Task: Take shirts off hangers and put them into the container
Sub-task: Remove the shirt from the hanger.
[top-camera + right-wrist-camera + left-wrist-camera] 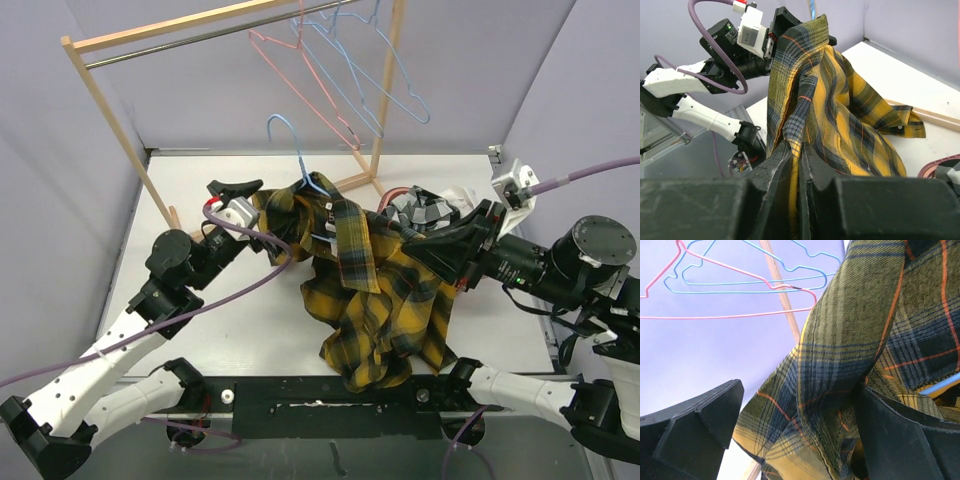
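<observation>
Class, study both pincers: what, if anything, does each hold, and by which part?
Right pincer: shut on a bunched fold of the yellow plaid shirt. Left pincer: open around the cloth, holding nothing.

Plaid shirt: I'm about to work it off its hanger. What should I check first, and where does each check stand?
1. Right gripper clamped on the plaid shirt: ok.
2. Left gripper open, with shirt fabric between its fingers: ok.
3. Blue hanger out of the shirt: not ok; its hook sticks up from the collar.
4. Hanger clear of the rack: ok; the hook is off the rail.
5. Container ready to receive the shirt: cannot tell; the right arm hides most of it.
</observation>
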{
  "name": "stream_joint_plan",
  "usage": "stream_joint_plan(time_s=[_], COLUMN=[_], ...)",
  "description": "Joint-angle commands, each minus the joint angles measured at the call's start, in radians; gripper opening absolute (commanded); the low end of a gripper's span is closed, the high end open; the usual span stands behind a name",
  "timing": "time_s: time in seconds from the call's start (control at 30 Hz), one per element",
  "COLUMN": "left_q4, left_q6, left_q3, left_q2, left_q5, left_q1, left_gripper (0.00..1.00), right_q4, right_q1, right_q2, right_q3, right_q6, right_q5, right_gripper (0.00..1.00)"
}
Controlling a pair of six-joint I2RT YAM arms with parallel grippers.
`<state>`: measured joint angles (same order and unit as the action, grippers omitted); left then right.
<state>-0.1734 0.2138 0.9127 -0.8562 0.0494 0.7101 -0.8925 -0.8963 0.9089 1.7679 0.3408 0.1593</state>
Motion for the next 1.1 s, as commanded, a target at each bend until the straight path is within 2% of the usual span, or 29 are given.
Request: stream_joint_plan(time_s=[0.0, 0.07, 0.13, 0.17, 0.27, 0.4, 0.43, 0.53, 0.6, 0.67, 0.73, 0.93, 1.07], left_q4=[-0.151, -0.171, -0.180, -0.179, -0.173, -0.088, -0.057, 0.037, 0.108, 0.167, 0.189, 0.258, 0.280], left_q6=[-0.010, -0.018, -0.019, -0.019, -0.019, 0.026, 0.050, 0.132, 0.190, 0.231, 0.250, 0.250, 0.228], left_q3=[-0.037, -0.057, -0.072, -0.075, -0.072, -0.030, -0.009, 0.058, 0.111, 0.152, 0.169, 0.217, 0.224], left_q2=[0.037, 0.053, 0.062, 0.064, 0.062, 0.045, 0.032, -0.004, -0.040, -0.074, -0.091, -0.106, -0.100], left_q5=[0.004, 0.023, 0.044, 0.054, 0.047, -0.024, -0.070, -0.216, -0.315, -0.405, -0.463, -0.526, -0.510], left_q1=[-0.010, -0.009, -0.009, -0.010, -0.009, -0.009, -0.009, -0.009, -0.012, -0.015, -0.019, -0.019, -0.019], left_gripper=[0.89, 0.84, 0.71, 0.57, 0.00, 0.00, 0.00, 0.00, 0.00, 0.00, 0.00, 0.00, 0.00], right_q4=[0.046, 0.045, 0.047, 0.046, 0.044, -0.007, -0.034, -0.135, -0.187, -0.219, -0.217, -0.069, -0.012], right_q1=[-0.003, -0.003, -0.003, -0.003, -0.003, -0.002, -0.001, -0.001, -0.002, -0.001, -0.002, -0.003, -0.003], right_q2=[0.021, 0.024, 0.023, 0.023, 0.019, 0.026, 0.032, 0.067, 0.105, 0.139, 0.163, 0.095, 0.055], right_q3=[0.040, 0.027, 0.017, 0.015, 0.016, 0.024, 0.025, 0.026, 0.017, 0.002, -0.011, -0.089, -0.096], right_q6=[0.046, 0.047, 0.049, 0.050, 0.049, 0.023, 0.010, -0.039, -0.066, -0.088, -0.104, -0.140, -0.149], right_q5=[0.119, 0.129, 0.136, 0.136, 0.117, -0.008, -0.063, -0.271, -0.396, -0.486, -0.562, -0.612, -0.543], right_gripper=[0.00, 0.00, 0.00, 0.00, 0.00, 0.00, 0.04, 0.21, 0.41, 0.50, 0.52, 0.51, 0.50])
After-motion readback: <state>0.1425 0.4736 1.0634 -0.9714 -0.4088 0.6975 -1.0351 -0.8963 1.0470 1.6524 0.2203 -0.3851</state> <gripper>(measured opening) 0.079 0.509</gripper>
